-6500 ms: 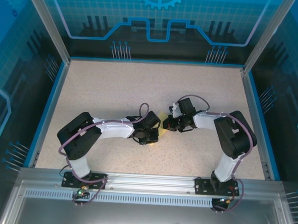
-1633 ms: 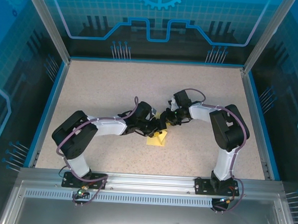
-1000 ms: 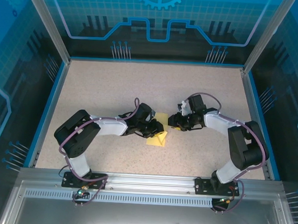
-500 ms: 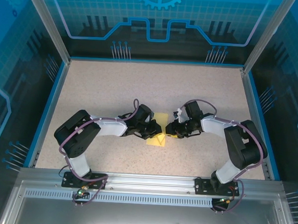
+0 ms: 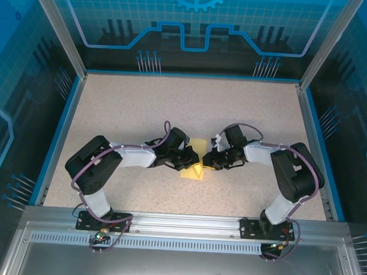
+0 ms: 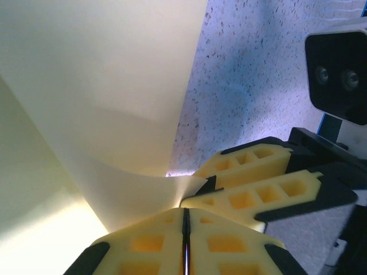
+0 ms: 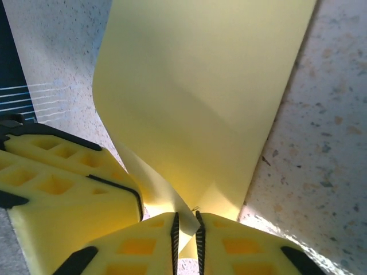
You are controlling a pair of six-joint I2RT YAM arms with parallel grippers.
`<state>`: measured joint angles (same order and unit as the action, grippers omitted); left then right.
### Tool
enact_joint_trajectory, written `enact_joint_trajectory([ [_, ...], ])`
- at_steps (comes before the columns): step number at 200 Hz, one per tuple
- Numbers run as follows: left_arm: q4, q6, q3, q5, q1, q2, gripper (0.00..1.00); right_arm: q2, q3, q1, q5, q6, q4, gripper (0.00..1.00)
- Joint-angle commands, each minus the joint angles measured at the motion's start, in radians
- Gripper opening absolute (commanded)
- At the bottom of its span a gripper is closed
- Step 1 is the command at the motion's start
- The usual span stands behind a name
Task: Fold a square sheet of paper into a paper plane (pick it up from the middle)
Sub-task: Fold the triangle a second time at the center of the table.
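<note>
From the near edge we follow both arms in to mid-table, where they meet nose to nose. The left gripper (image 6: 184, 211) has its yellow jaws pressed flat together, and a lifted corner of the thin, pale yellow square sheet of paper (image 6: 114, 86) runs right into that seam. We'd call it a pinch on the paper's edge. Just beside it, the right gripper (image 7: 185, 216) has its jaws closing on a tip of the same sheet.

Why so close? We judge that the two pinches side by side will raise one edge, so it can be carried over and laid down as a fold without the paper skating off.

From overhead, the left gripper (image 5: 193, 159) and right gripper (image 5: 205, 162) nearly touch above the sheet (image 5: 194, 172), which sits centrally on the speckled beige tabletop (image 5: 142, 104).

Now the paper itself. Near the fingers it curls up in a soft, rounded bend, not a sharp crease. Beyond that it is smooth and unmarked, and its far part lies flat on the table. We see no dart shape yet.
</note>
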<state>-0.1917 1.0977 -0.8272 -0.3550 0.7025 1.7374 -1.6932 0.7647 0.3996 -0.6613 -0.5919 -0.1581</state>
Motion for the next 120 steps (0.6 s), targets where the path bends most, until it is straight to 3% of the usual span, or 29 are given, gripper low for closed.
enact_joint_trajectory([
  [1,0.014,-0.009,0.019,0.018,0.005,-0.038,0.10,-0.016,0.022,0.005,0.019,-0.002,0.000,0.13],
  [120,0.031,-0.034,-0.018,-0.006,0.006,0.002,0.09,-0.036,0.080,0.005,0.114,0.081,-0.092,0.07],
])
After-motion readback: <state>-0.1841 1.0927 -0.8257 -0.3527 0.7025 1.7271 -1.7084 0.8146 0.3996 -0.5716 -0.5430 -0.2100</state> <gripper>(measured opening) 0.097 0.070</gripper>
